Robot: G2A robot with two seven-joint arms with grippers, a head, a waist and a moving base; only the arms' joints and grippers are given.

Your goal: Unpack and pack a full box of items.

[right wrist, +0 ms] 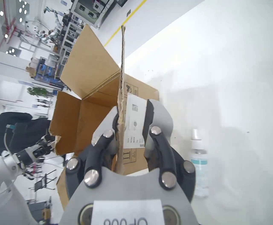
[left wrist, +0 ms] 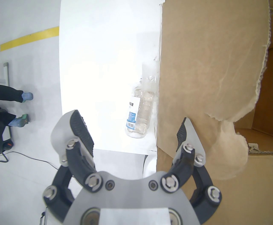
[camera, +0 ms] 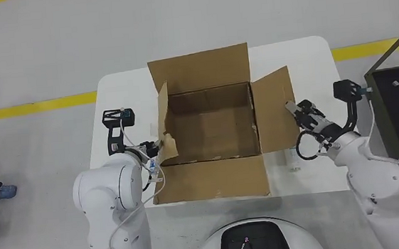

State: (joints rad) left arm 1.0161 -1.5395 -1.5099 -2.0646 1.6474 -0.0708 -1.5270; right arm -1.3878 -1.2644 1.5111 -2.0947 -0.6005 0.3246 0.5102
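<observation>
Box [camera: 212,123] flap edge stands between the parted right gripper [right wrist: 133,107] fingers. Left gripper [left wrist: 129,118] is spread wide, with the bottle [left wrist: 138,113] just beyond it, beside the box.

White paper label [right wrist: 134,115] with small black print on the side wall of the box [right wrist: 70,119]; handling symbols [right wrist: 130,89] printed beside it. Blue-and-white barcode label [left wrist: 132,113] on the clear bottle [left wrist: 143,110]. Lettering too small to make out.
</observation>
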